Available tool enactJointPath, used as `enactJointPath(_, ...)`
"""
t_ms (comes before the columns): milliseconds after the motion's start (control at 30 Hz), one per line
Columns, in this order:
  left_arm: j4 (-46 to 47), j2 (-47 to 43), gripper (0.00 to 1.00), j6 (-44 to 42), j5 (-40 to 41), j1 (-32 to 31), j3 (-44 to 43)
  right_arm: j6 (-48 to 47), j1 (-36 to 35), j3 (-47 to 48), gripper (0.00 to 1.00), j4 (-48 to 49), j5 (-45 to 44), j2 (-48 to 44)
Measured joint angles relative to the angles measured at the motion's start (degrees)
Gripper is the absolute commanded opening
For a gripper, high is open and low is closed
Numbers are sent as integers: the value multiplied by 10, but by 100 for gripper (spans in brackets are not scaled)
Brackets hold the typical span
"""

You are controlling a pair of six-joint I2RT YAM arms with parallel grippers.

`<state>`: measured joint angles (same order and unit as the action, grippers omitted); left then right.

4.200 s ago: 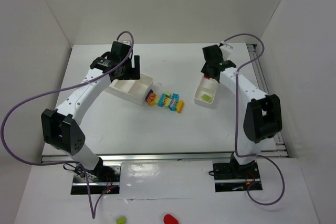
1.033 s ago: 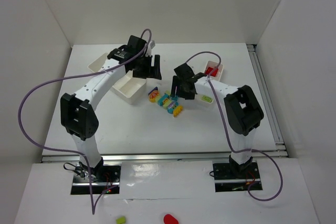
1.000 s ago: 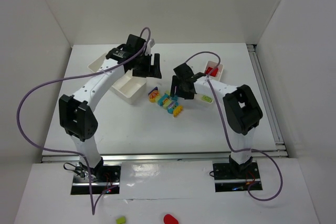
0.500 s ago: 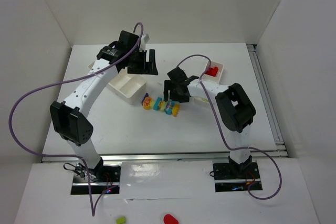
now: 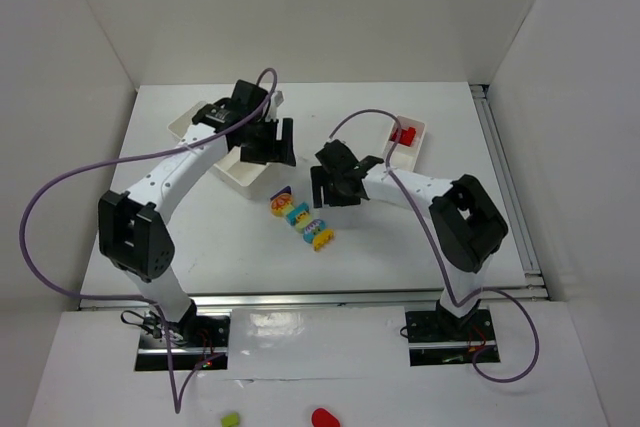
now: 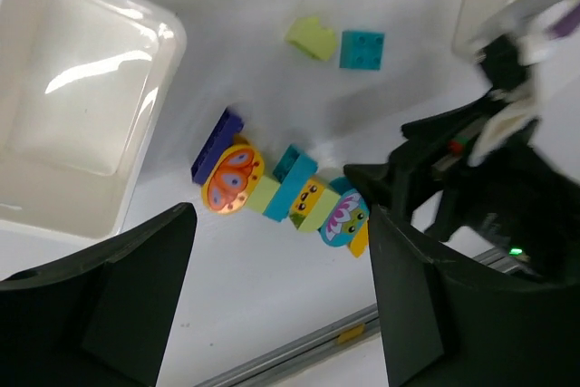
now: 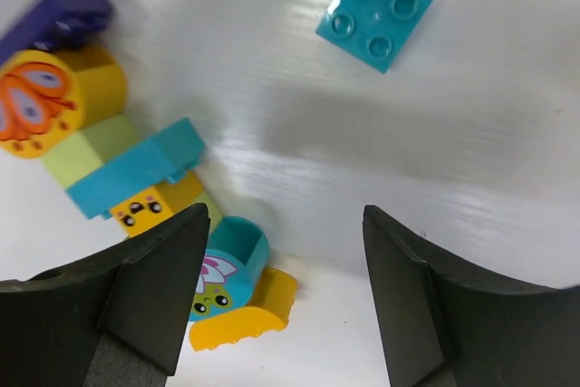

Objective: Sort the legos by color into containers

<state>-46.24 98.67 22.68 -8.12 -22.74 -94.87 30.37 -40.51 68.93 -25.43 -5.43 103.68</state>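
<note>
White table point(image 5: 400, 247): butterfly print point(image 6: 232, 178), face prints point(image 6: 309, 193) on joined legos point(image 6: 272, 197).

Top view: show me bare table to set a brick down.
Free: table between the lego chain and the near edge; also behind the wide tray and narrow tray. Crowded: centre, where left gripper and right gripper hang by the chain.

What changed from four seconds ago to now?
The right gripper swung from the narrow white plastic tray to the table centre; the row of coloured plastic bricks slid nearer and turned. The left gripper edged inward by the wide white tray. Nothing gripped; both trays stayed.
</note>
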Motion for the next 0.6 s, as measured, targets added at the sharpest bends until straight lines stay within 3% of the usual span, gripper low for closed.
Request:
enactJointPath(133,13,-49,85,5,12,0,101,-9,0,14,85,-4,-7,-19)
enactJointPath(233,13,-116,84,17,19,0,188,-22,-1,17,85,-6,-12,-32)
enactJointPath(400,33,-214,83,46,10,-2,294,-58,1,74,75,-31,-36,-9)
enactJointPath(600,53,-229,83,78,3,-27,372,-112,4,184,75,-33,-73,84)
